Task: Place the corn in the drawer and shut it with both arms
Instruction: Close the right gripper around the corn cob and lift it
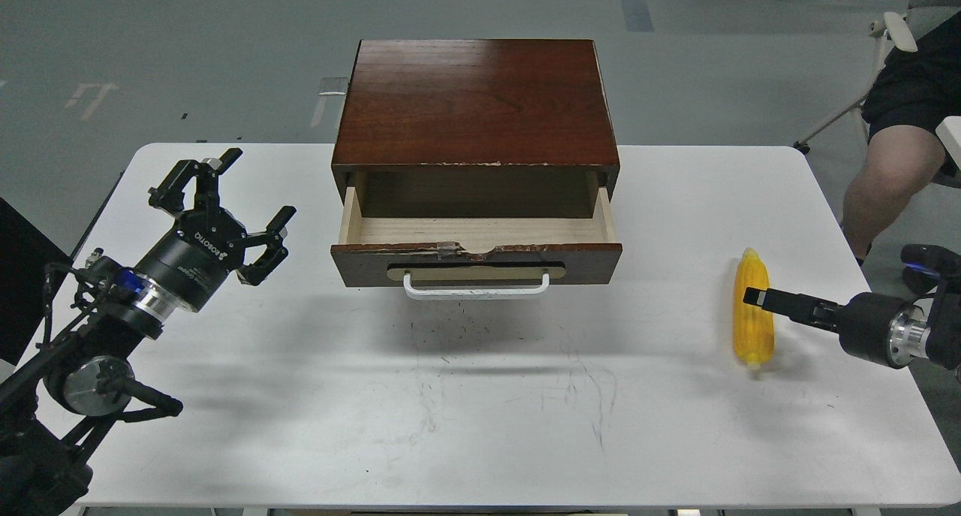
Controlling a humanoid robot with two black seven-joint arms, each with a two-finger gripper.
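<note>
On the left, the left gripper (239, 214) hangs above the white table (480, 396) with its black fingers spread wide and nothing between them, well apart from the cabinet. In the middle, the dark red-brown wooden cabinet (477, 103) sits toward the table's far edge, and its drawer (477, 234) is pulled out toward the robot, showing a pale wood interior with nothing visible in it. The drawer front has a chipped top edge and carries a white bar handle (477, 286) on a tan oval plate. To the right, the corn cob (753, 308) lies on the table, well apart from the drawer, lengthwise front to back with its tapered end pointing away from the robot. The right gripper (758, 297) comes in from the right edge and its tip overlaps the cob's middle; it is seen edge-on as a single dark bar, so I cannot tell whether it is spread or pinching the corn.
</note>
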